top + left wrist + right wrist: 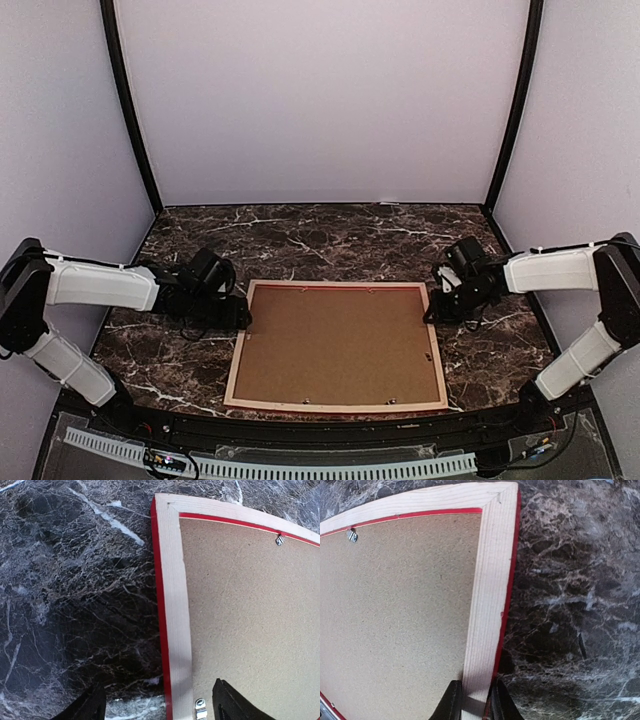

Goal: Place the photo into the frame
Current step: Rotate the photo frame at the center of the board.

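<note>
The frame [239,352] lies face down in the middle of the table, pale wood up and red along its edges. A brown backing board [335,345] fills it, so the photo is hidden. My left gripper [240,312] is at the frame's left rail [176,605]. In the left wrist view this gripper [159,692] is open, with one finger [90,707] over the marble and the other over the board. My right gripper [432,310] is at the right rail [487,590]. In the right wrist view it [476,686] is shut on that rail, one finger on each side.
Small metal turn clips [200,709] sit along the frame's inner edge over the backing board [250,620]. Dark marble table top [330,240] surrounds the frame. White walls and black corner posts [130,110] close off the back and sides.
</note>
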